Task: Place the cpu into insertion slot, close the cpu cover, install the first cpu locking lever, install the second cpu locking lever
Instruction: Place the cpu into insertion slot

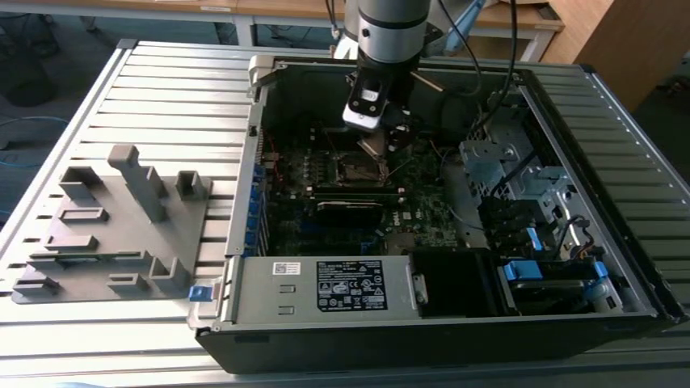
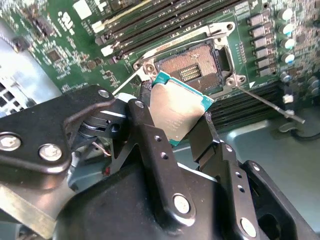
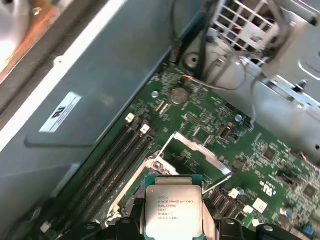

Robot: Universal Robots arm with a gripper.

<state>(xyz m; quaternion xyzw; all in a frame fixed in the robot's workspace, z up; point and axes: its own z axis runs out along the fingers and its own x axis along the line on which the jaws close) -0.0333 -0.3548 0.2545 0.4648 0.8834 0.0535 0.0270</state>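
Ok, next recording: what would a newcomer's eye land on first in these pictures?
First, the cpu in the second wrist view: it is held tilted in the gripper, metal top showing, close to the uncovered insertion slot. In the exterior view, the arm reaches down into the open computer case. A grey block fixture sits on the slatted table at the exterior view's left.
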